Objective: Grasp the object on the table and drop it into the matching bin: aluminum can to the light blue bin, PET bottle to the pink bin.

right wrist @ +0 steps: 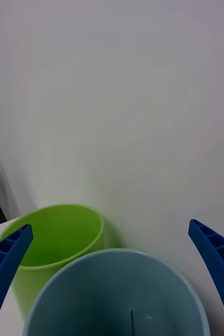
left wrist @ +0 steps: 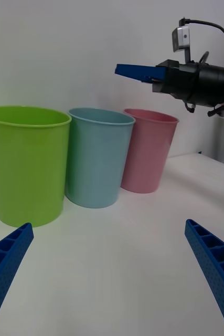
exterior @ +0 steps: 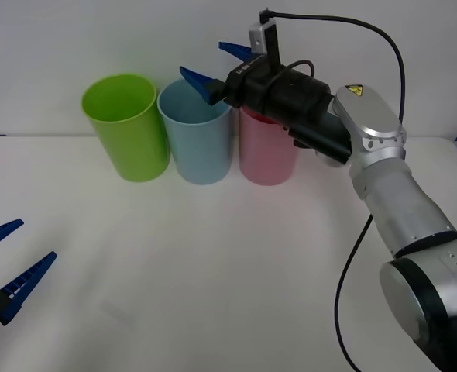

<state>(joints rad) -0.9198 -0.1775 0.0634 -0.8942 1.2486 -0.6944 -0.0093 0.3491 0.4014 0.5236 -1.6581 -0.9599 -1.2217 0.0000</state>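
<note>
A: 3 bins stand in a row across the upper middle of the front view: a lime green bin [exterior: 125,126] on the left, the light blue bin [exterior: 197,132] in the middle, the pink bin [exterior: 266,147] on the right. Why is the right gripper [exterior: 215,66] up there?

B: It hangs just above the light blue bin's rim, near the top centre of the frame, arm stretched across over the pink bin. That is where you would hold a can to let it fall in. Its blue fingers are spread wide with nothing between them.

A: So where is the can?

B: I cannot see it. Nothing lies on the white table [exterior: 213,271] in front of the bins. The right wrist view looks down into the light blue bin [right wrist: 117,294], but only part of its inner wall is visible, so I cannot tell whether the can sits at the bottom. My guess is that it does, given empty fingers parked over that opening.

A: And the other arm?

B: The left gripper [exterior: 6,267] waits low at the lower left of the front view, fingers wide and empty, well apart from the 3 bins. From its own wrist view the right gripper [left wrist: 138,72] shows at the upper right, over the bins.

A: What could go wrong?

B: Pulling back low could clip the pink bin's rim.
</note>
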